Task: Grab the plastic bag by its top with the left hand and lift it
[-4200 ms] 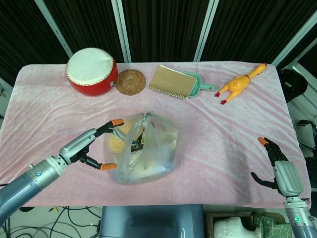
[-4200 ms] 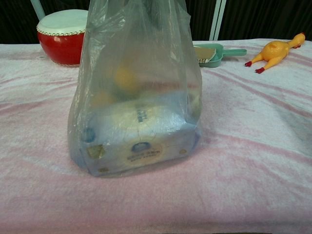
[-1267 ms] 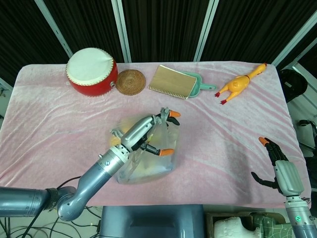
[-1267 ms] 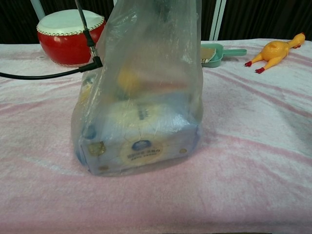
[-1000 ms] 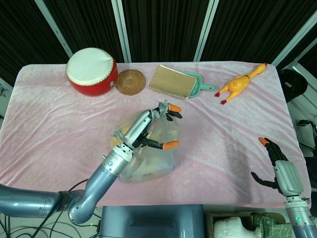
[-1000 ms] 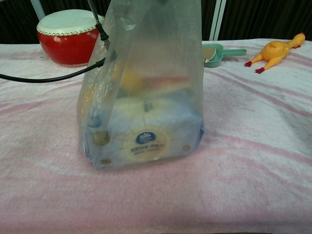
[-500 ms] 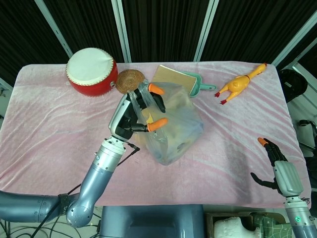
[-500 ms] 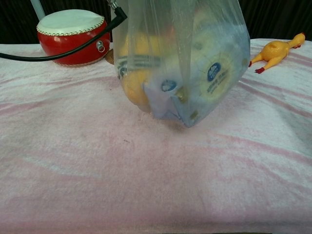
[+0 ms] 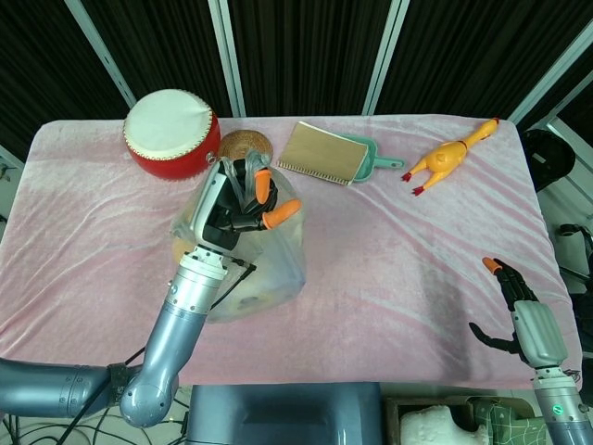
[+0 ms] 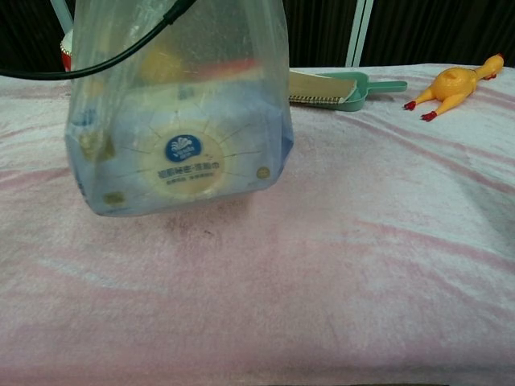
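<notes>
A clear plastic bag (image 9: 248, 278) with a pale blue pack and something yellow inside hangs off the pink cloth. My left hand (image 9: 239, 202) grips its gathered top, orange fingertips curled around the twisted plastic. In the chest view the bag (image 10: 181, 129) fills the upper left, its bottom a little above the cloth, and the hand is out of frame. My right hand (image 9: 521, 313) sits at the table's front right corner, fingers apart, holding nothing.
A red drum (image 9: 170, 133) and a woven coaster (image 9: 246, 141) stand at the back left, just behind the bag. A teal dustpan with a brown notebook on it lies at the back middle, a rubber chicken (image 9: 451, 155) at the back right. A black cable (image 10: 96, 60) crosses the bag.
My left hand closed on the bag's top and raised it off the cloth. The bag swung right, then back to the left, now hanging in front of the drum. The right hand stayed still.
</notes>
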Controlling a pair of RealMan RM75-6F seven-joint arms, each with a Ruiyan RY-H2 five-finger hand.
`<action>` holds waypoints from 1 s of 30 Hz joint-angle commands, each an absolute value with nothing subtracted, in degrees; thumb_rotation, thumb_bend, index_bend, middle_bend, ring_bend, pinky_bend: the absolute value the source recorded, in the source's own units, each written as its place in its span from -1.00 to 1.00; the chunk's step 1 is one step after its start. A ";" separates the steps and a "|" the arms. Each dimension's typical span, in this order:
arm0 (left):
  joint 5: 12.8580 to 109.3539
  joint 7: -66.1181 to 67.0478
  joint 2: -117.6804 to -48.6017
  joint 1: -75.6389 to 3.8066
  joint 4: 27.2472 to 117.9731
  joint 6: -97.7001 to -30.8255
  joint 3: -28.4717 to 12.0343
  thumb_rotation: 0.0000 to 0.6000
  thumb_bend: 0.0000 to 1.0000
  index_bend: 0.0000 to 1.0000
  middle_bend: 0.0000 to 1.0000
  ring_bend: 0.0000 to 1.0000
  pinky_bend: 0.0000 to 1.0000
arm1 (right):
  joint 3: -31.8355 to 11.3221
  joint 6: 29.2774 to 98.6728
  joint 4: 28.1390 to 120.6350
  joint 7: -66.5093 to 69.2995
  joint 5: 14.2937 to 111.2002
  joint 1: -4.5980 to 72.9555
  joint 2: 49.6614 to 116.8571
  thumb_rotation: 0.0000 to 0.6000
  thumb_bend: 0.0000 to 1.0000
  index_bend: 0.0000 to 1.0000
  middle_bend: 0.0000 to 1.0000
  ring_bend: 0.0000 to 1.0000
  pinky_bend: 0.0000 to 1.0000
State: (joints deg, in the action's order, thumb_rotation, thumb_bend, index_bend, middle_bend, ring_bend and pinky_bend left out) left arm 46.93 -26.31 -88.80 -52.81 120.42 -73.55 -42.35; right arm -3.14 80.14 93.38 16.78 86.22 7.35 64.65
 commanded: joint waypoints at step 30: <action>34.62 -11.57 -81.17 -62.31 127.99 -75.27 -53.65 1.00 -0.73 0.54 1.00 0.77 0.69 | -2.93 80.61 93.82 16.56 86.67 7.13 64.60 1.00 -0.60 -1.00 -1.00 -1.00 -0.66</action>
